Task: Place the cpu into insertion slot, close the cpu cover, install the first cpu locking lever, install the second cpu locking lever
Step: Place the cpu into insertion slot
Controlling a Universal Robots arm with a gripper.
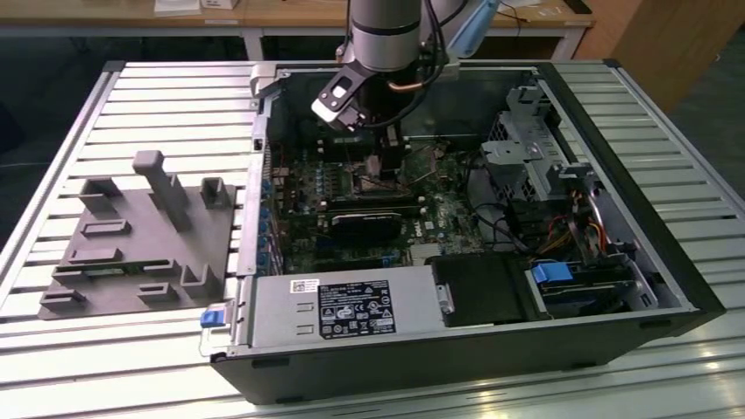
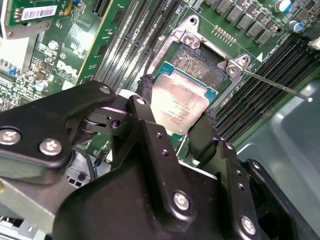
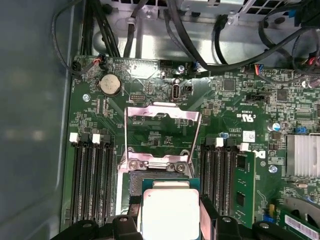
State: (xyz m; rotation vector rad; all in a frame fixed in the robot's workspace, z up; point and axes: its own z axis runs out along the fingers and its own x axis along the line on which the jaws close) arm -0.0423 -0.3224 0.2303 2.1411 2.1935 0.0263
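within one gripper [image 2: 178, 101], one cpu [image 3: 170, 214]

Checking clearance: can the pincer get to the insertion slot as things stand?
Probably yes: the cpu cover is swung open off the insertion slot, and the pincer, shut on the cpu, hangs close above it with nothing between.

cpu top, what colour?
The cpu has a silvery-grey metal top with a green border, clearest in the second wrist view.
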